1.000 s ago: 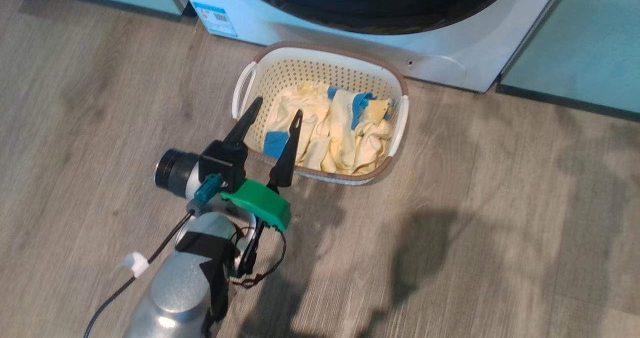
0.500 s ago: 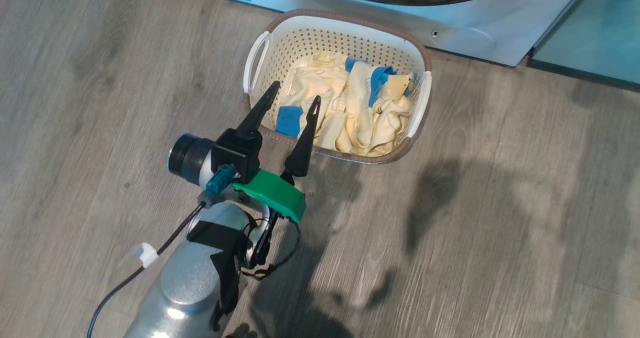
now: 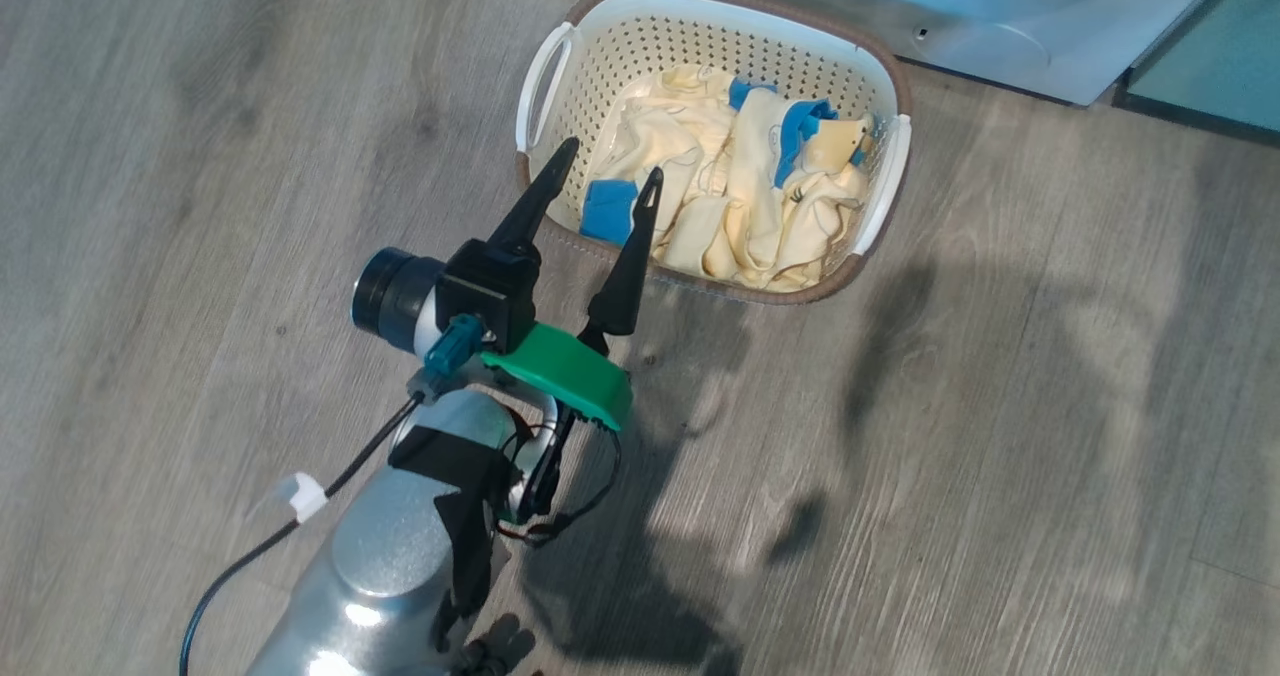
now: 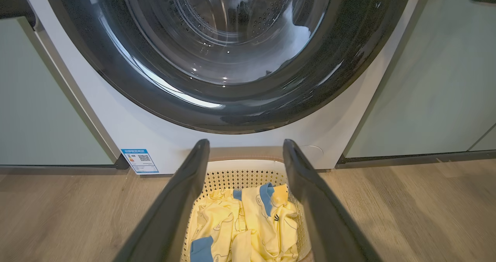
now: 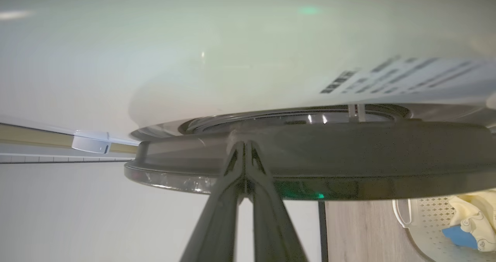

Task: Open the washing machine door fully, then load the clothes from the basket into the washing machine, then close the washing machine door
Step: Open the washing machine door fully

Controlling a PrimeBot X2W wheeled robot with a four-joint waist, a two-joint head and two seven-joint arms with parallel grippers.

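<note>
Fingers spread wide, the left end effector [image 3: 613, 156] hangs over the cream perforated plastic basket [image 3: 680, 41] of yellow-and-blue fabric clothes [image 3: 740, 196] — the right end effector [image 5: 245, 143], clenched, sits at the glossy black-rimmed round door [image 5: 348, 153].

The head view looks steeply down at the floor [image 3: 1000, 406], with the basket [image 3: 700, 34] near its top edge. The left wrist view sits low, facing the washing machine door [image 4: 232, 112] across that same basket. The right wrist view is close against the door's edge, with the basket at its lower right.

Bright light; soft shadows on floor [image 3: 900, 406]
</note>
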